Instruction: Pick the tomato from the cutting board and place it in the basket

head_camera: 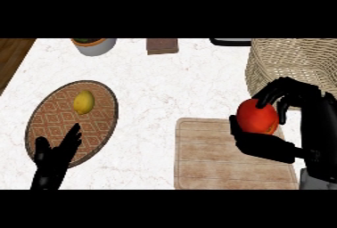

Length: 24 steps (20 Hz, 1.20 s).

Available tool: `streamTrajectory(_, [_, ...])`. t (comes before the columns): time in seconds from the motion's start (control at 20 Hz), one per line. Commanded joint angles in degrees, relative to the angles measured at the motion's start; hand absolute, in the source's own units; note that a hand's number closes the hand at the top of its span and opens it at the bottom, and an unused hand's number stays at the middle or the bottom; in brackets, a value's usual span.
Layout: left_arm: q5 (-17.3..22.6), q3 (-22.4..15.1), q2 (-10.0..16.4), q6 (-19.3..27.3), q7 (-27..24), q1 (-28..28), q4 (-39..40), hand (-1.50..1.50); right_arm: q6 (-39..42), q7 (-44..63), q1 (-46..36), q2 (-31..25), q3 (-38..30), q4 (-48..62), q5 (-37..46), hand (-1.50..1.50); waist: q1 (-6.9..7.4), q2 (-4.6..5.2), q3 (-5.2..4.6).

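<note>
A red tomato [256,116] is held in my right hand [276,144], whose fingers and thumb curl round it. The tomato hangs above the right edge of the tan cutting board [211,156], just in front of the left part of the woven wicker basket [289,62] at the upper right. My left hand [52,162] rests open at the lower left, fingers pointing up over the edge of a patterned round plate.
The patterned brown plate [56,118] at the left holds a yellow lemon [84,102]. A grey pot [95,45] and a brown block [162,45] stand at the counter's far edge. A wooden surface [12,55] borders the counter at the upper left.
</note>
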Motion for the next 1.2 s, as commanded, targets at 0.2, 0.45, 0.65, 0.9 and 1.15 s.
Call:
streamTrajectory(0.2, [-1.0,-0.5,-1.1,-0.7,-0.4,1.6,3.1,0.00,6.7,8.4,-15.7,-7.3,-19.1,3.1,-8.3,1.50,0.97,0.56,-0.47])
streamTrajectory(0.45, [-1.4,0.2,-0.7,-0.9,0.3,0.3,3.7,0.00,11.5,9.2,-24.5,-15.7,-27.6,12.3,-14.7,1.50,0.94,0.56,-0.48])
streamTrajectory(0.65, [-0.2,1.2,-1.2,-1.9,1.0,-0.4,4.3,0.00,8.5,-1.0,-18.5,-16.7,-30.0,19.3,-14.8,1.50,0.91,0.69,-0.43])
streamTrajectory(0.9, [-1.7,0.7,-1.3,-1.3,2.2,-1.0,2.5,0.00,8.6,-8.0,-25.3,-21.9,-30.7,34.3,-14.2,1.50,1.59,0.81,-0.43])
streamTrajectory(1.15, [-1.9,0.3,-2.5,-2.5,0.4,0.0,4.5,0.00,4.0,-15.8,-21.5,-19.6,-29.7,40.1,-12.4,1.50,1.37,0.80,-0.42])
